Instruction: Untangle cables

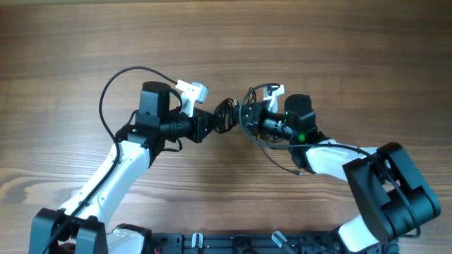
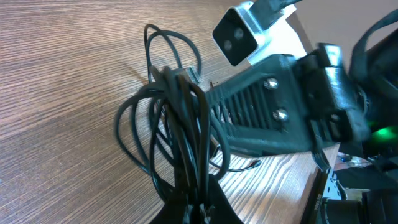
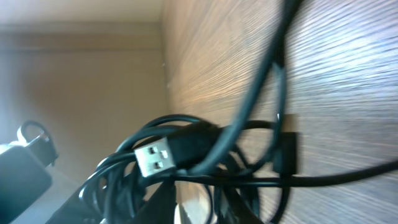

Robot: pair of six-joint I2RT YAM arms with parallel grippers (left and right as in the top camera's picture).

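Between left gripper [image 1: 219, 121] and right gripper [image 1: 245, 118]: cables [image 1: 228, 113] bunched in knot. Left clamped on bundle; right at opposite side, grip cannot be told. Separation axis left-right; both equally near.

Left gripper [image 1: 216, 124], right gripper [image 1: 248, 120] tip to tip — cables [image 1: 227, 111] between.

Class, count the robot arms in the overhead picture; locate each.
2. Left arm enters from lower left, right arm from lower right, meeting at the cables; none seems hidden.
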